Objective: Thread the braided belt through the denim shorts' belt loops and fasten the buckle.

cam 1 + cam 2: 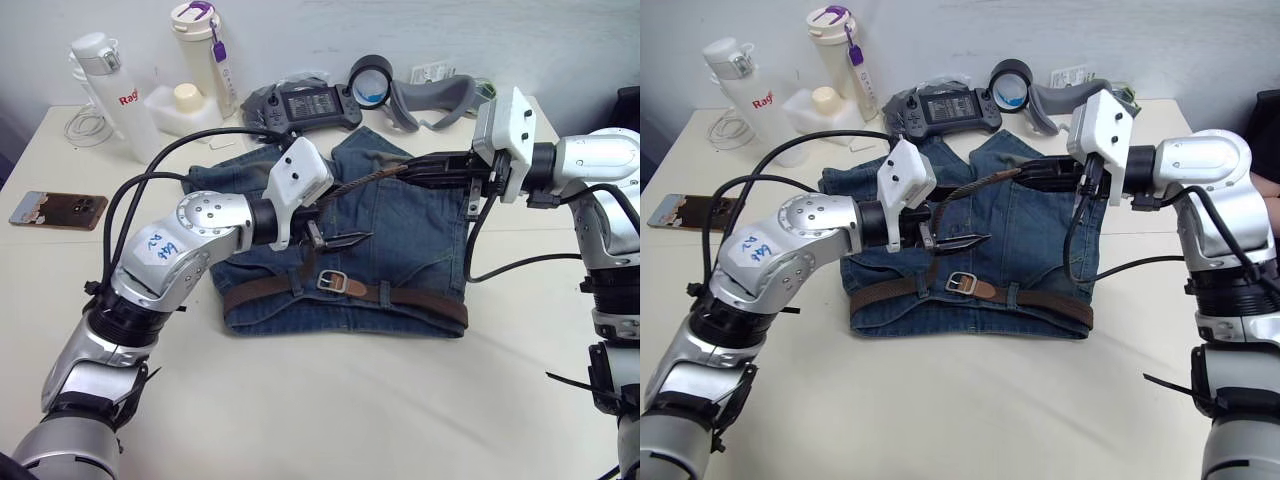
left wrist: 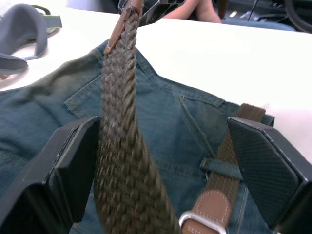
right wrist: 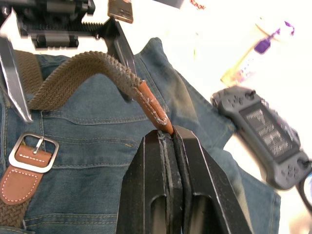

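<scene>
Tabletop (image 1: 330,400): belt tip (image 3: 155,113) between right fingers (image 3: 187,161)

You have a white table (image 1: 330,400): denim shorts (image 1: 400,215) at centre, phone (image 1: 57,209) at nine o'clock, game controller (image 1: 305,103) at twelve.

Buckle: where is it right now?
The buckle lies on the shorts' waistband near its middle, below the left gripper, in the eye views.

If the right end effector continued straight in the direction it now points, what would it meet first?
Probably the left end effector. The right end effector, shut on the leather tip of the braided belt, points along the raised strap toward it, above the denim shorts. Depth is uncertain.
</scene>
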